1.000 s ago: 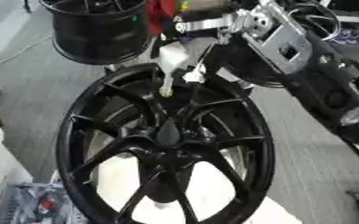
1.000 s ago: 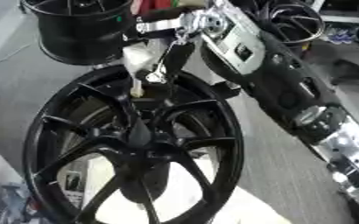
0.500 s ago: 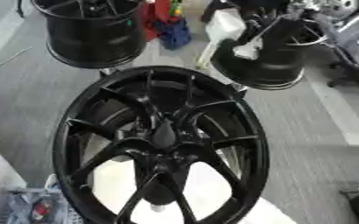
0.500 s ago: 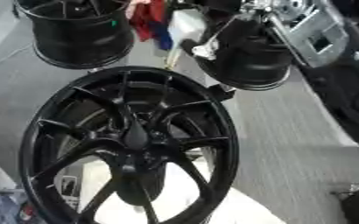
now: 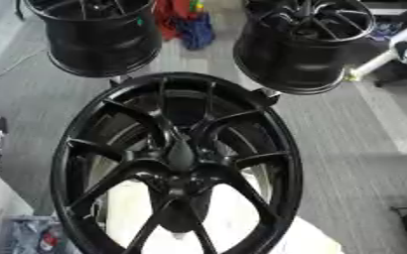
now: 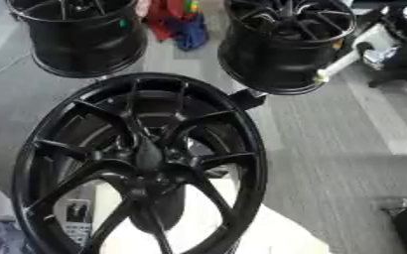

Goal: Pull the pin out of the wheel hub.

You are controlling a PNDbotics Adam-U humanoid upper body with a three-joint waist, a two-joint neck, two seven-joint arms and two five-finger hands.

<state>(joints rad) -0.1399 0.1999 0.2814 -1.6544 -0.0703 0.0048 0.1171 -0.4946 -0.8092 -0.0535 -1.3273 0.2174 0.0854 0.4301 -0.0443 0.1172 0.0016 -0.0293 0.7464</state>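
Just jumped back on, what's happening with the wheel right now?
Nothing is touching the wheel. A white pin-like object shows at the upper right, beside a second wheel on the floor, and it is a finger of the right hand. A third wheel stands at the upper left.

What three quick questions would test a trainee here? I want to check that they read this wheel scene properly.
1. True or false: the near wheel has black spokes.
2. What lies between the two far wheels? A: a red and blue bundle. B: a toolbox. C: a ladder.
3. Fill in: the white thing with a yellowish tip shows at the view's upper ____, apart from the near wheel.

Key: 1 true; 2 A; 3 right.
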